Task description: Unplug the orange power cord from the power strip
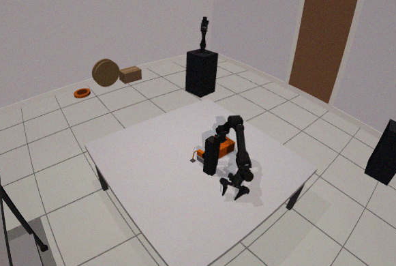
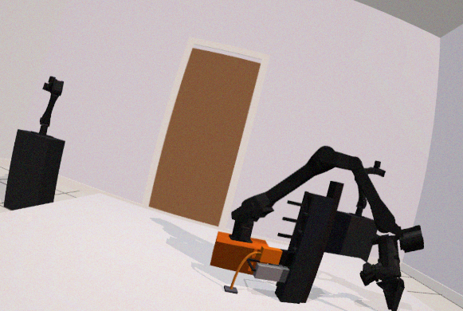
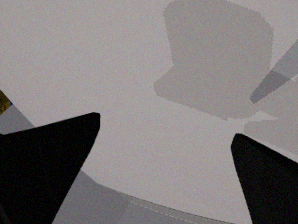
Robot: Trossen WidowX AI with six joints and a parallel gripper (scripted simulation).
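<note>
The gripper hangs wide open, holding nothing, near the table's front edge. The orange cord sits back by the black power strip, well apart.

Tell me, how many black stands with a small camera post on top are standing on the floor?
2: one stand behind the table's far corner, another stand to the table's right. More may stand outside the pictures.

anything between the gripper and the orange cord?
Yes. In the top view the tall black block stands between the open gripper and the orange cord. Otherwise only bare white table. The wrist view shows nothing between the fingers.
</note>
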